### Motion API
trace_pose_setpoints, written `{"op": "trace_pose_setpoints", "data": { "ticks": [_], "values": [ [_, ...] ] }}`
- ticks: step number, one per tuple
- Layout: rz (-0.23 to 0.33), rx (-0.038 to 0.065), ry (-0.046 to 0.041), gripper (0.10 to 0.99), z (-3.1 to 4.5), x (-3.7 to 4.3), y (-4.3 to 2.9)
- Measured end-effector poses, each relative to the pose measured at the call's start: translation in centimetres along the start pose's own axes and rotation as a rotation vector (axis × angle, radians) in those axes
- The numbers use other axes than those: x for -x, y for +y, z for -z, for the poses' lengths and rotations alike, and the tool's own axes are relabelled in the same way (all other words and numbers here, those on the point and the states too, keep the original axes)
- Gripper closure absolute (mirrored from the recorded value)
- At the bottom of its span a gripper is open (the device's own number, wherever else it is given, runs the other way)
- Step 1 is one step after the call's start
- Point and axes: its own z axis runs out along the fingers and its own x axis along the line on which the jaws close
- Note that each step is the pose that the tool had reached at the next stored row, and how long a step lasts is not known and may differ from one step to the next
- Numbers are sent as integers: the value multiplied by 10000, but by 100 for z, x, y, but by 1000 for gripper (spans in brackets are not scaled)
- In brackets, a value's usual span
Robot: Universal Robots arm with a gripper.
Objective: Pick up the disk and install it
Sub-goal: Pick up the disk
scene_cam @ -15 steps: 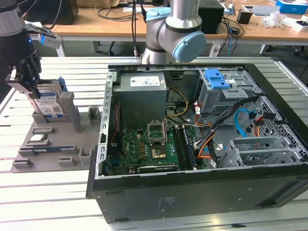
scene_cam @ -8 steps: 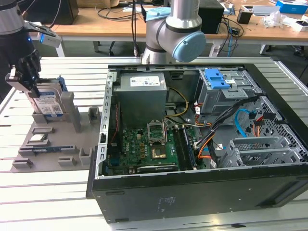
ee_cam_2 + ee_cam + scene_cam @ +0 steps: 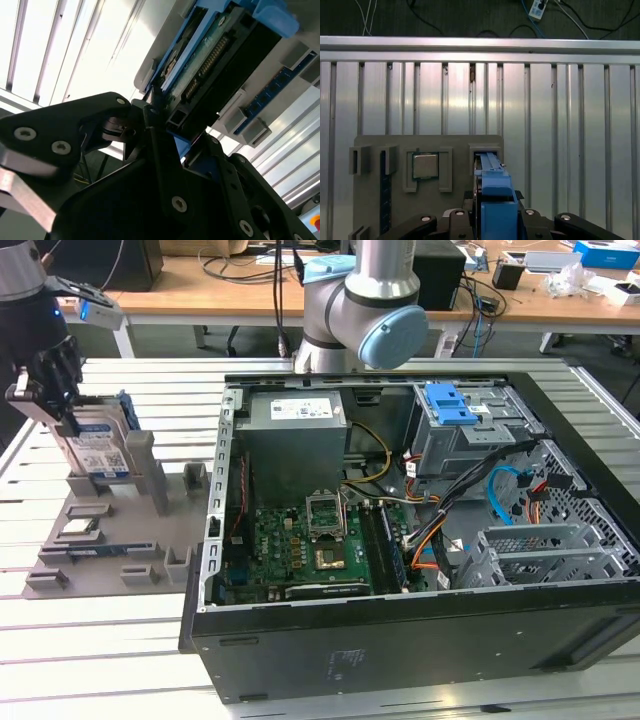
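Upright in a grey tray's (image 3: 150, 530) slot at the upper left of the exterior view, the disk (image 3: 100, 448), its white-and-blue label's print unreadable, sits clenched in the tool (image 3: 58, 408).

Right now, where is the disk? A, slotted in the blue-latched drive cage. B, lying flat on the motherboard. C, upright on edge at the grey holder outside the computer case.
C: the disk stands on edge at the grey holder beside the case, with the fingers clamped on its top edge.
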Motion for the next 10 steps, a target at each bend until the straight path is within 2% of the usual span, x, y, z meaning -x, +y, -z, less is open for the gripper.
{"op": "trace_pose_setpoints", "data": {
  "ticks": [5, 10],
  "values": [
    [0, 0, 0, 718, 72, 3, 3],
    [-1, 0, 0, 718, 206, 13, 9]
  ]
}}
